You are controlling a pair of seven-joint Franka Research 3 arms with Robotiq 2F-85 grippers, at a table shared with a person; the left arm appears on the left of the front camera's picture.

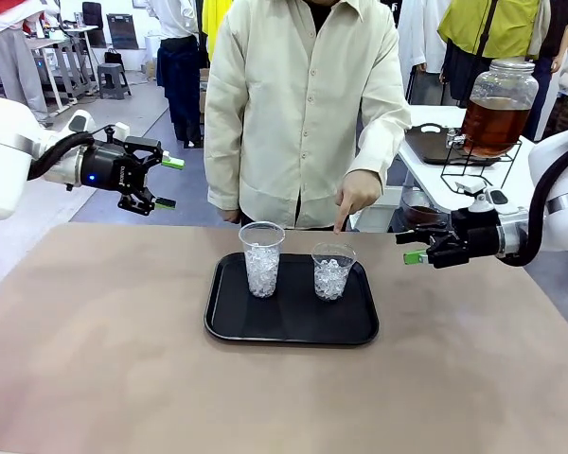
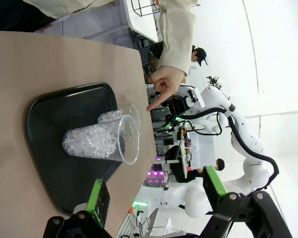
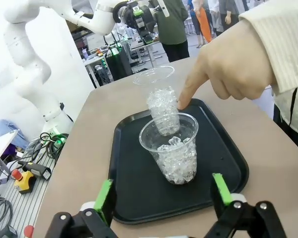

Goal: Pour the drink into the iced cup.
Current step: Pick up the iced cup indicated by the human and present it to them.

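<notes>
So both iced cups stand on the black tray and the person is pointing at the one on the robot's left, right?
No. Both iced cups stand on the black tray, but the person's hand points at the cup on the robot's right, not the left cup. The front view shows the fingertip by that cup's rim.

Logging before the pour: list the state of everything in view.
Tall cup: upright, iced, no drink.
Short cup: upright, iced, no drink.
Tray: holds both cups.
Drink jar: lidded, part full.
Hand: points at short cup.
Left gripper: open, empty.
Right gripper: open, empty.
</notes>
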